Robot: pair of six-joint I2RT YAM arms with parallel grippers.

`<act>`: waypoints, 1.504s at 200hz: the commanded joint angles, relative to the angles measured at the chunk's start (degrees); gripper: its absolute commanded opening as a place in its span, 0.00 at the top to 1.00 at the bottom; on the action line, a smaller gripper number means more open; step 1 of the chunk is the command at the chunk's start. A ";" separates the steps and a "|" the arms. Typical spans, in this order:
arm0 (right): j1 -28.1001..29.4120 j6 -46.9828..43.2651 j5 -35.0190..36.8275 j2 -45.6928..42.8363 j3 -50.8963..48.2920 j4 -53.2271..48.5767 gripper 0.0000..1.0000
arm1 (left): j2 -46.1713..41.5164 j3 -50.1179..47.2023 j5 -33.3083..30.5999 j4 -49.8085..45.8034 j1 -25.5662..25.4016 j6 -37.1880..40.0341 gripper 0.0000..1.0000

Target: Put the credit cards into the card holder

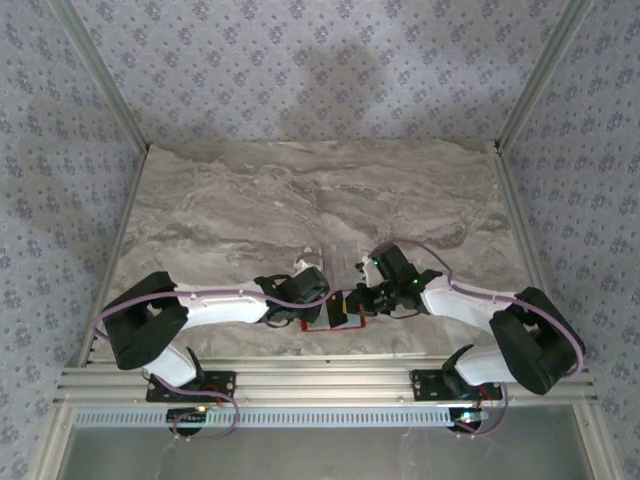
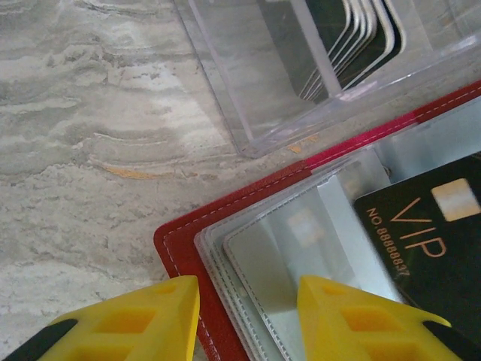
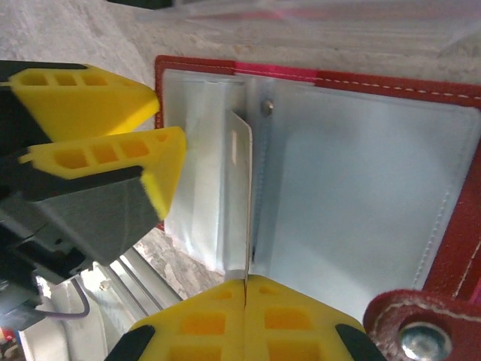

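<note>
Left end effector (image 2: 248,293): jaws part-open, nothing clenched, fingers straddling the card holder (image 2: 188,241) at its 9 o'clock edge. Likely pinning it flat so the sleeves lie exposed.

Holder lies open at 6 o'clock on the worktop (image 2: 75,150). Clear box (image 2: 248,90) with other credit cards (image 2: 353,45) sits just at its 12.

Right end effector (image 3: 245,289), at the holder's 3 o'clock: clenched on one credit card (image 3: 239,188), held on edge over the spine, seemingly angled for a sleeve mouth.

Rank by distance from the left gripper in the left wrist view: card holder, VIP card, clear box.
1. card holder: its red corner lies between the left gripper's fingers.
2. VIP card: to the right, over the holder's sleeves.
3. clear box: top of view, beyond the holder.
</note>
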 commanded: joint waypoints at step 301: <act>6.04 -0.71 9.12 8.30 3.93 2.68 1.00 | -7.83 -7.27 8.09 4.22 2.74 -1.25 0.92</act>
